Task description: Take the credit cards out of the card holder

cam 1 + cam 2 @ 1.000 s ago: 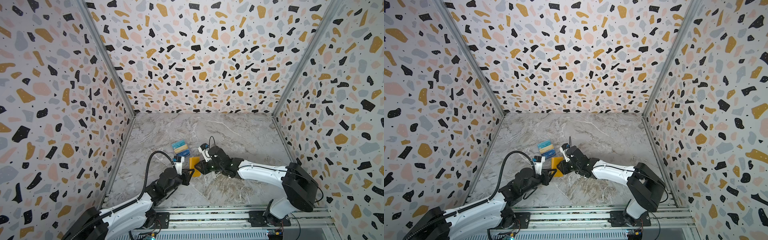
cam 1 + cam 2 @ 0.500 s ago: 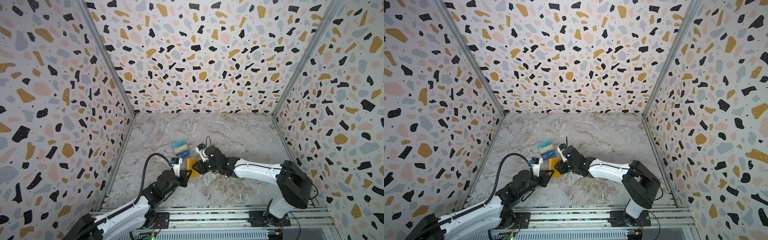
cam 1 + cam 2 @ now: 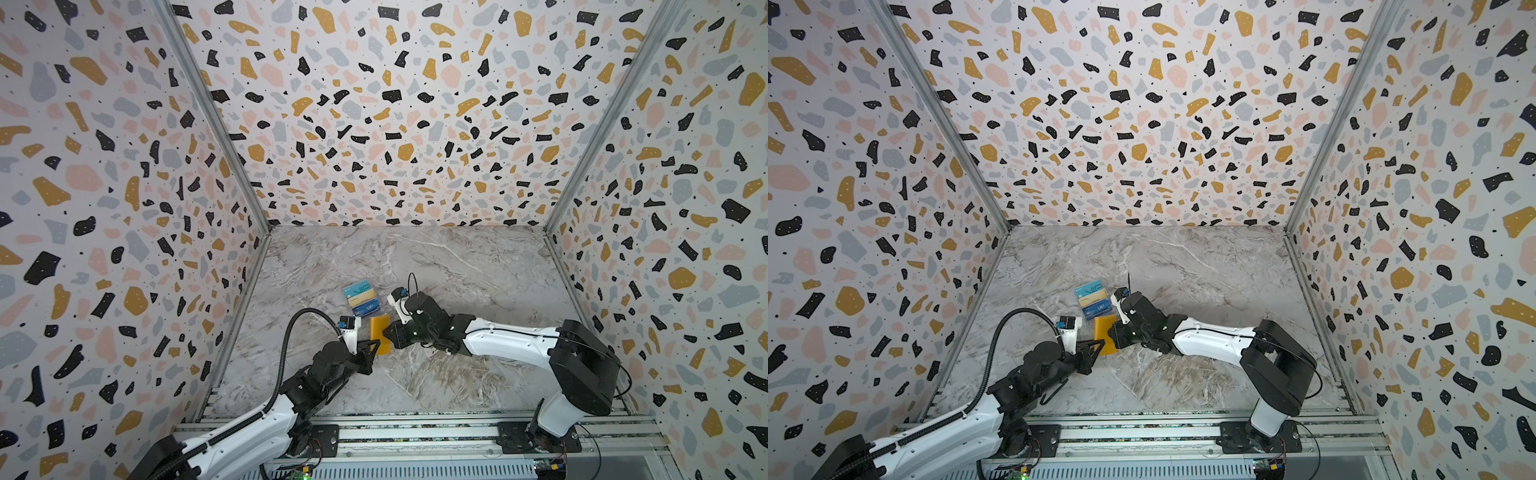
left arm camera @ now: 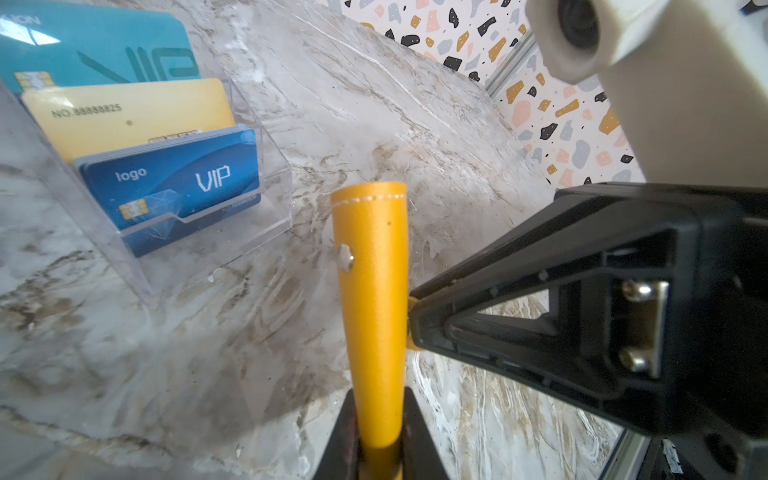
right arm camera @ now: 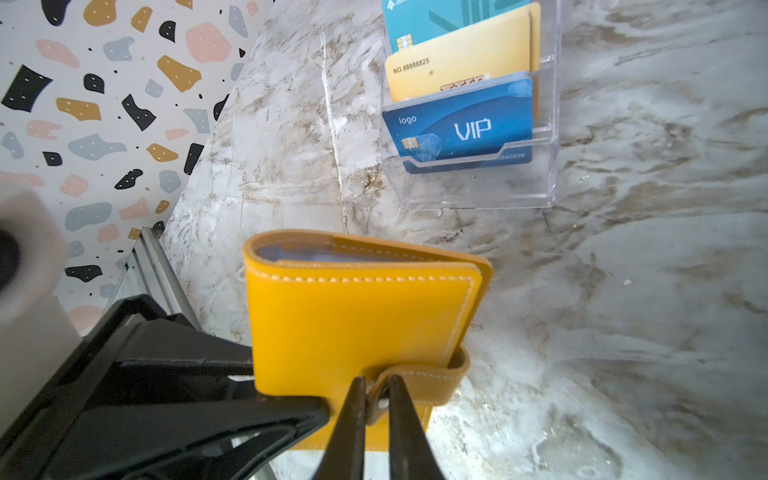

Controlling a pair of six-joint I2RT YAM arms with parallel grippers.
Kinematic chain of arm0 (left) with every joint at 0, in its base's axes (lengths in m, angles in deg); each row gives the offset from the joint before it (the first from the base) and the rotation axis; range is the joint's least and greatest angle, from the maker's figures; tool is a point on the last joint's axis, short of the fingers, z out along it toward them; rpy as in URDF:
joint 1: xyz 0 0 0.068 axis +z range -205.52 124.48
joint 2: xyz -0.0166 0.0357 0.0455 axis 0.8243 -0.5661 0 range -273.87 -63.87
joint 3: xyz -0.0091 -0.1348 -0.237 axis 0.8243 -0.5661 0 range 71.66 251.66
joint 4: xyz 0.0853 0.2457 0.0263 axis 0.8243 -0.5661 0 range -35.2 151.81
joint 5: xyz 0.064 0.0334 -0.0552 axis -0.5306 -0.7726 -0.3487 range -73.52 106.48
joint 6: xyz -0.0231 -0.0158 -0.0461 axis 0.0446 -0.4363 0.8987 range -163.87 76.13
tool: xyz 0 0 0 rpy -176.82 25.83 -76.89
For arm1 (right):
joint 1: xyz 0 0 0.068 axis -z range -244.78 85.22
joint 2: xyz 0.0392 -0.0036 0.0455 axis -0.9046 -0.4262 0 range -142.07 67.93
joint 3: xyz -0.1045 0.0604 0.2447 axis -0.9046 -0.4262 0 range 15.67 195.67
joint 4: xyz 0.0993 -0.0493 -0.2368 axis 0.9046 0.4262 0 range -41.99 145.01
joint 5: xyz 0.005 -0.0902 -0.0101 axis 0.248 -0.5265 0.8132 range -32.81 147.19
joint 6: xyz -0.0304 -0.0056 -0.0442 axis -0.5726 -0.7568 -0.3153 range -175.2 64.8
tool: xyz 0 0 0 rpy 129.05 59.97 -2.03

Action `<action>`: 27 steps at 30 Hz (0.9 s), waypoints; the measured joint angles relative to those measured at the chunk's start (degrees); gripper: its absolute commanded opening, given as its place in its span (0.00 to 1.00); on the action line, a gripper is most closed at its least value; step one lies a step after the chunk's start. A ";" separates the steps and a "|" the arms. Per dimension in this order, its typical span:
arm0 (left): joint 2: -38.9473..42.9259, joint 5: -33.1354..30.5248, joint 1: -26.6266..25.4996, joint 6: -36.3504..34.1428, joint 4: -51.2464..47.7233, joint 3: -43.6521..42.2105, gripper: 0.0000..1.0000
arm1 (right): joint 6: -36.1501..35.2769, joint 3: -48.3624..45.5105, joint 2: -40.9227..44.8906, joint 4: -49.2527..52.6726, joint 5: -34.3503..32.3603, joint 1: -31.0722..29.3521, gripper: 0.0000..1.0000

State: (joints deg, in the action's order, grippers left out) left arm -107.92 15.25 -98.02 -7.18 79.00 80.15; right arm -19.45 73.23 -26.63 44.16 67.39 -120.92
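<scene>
A: Pincer states?

B: Left pincer (image 4: 380,419) clamped on one edge of the yellow card holder (image 3: 380,328), which is held on edge between the two arms. Right pincer (image 5: 376,388) still part open around the holder's strap tab (image 5: 415,374).

A: Cover?

B: Folded over; clear sleeves show in the gap at its spine end. Contact with the desk (image 3: 457,270): cannot tell.

A: Where are the credit cards (image 5: 457,83)?

B: In a clear stand (image 5: 478,191), left of desk centre, just beyond the holder toward the far edge. Teal in the rear tier, gold in the middle, blue "VIP" in front. Apart from both pincers.
</scene>
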 measured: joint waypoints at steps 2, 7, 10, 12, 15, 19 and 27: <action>0.00 -0.42 0.00 -0.04 -0.04 0.00 0.00 | -0.04 0.00 0.02 0.00 -0.15 -0.04 0.10; 0.31 -1.33 -0.02 -0.11 -0.39 0.02 0.00 | -0.26 0.00 0.15 0.33 -1.36 0.07 0.06; 0.68 -1.77 -0.02 -0.09 -0.48 0.02 0.00 | -0.26 -0.02 0.31 0.76 -2.34 0.39 0.05; 0.76 -2.08 -0.02 -0.09 -0.48 0.04 0.00 | -0.28 -0.24 0.70 0.85 -2.67 0.59 0.05; 0.76 -2.32 -0.02 -0.07 -0.79 0.48 0.00 | -0.50 -1.40 2.14 0.85 -3.15 0.94 0.05; 0.76 -2.29 -0.02 -0.11 -2.16 2.29 0.00 | -1.11 -3.02 4.46 0.72 -3.43 1.90 0.08; 0.76 3.17 0.09 -0.04 -2.49 5.18 0.00 | -2.43 -10.38 10.12 -3.52 -1.01 6.49 0.14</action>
State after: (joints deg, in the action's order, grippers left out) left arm -107.16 18.42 -97.93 -7.23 76.50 85.33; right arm -21.88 62.85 -16.51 40.64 66.38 -114.42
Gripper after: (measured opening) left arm 0.156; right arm 0.122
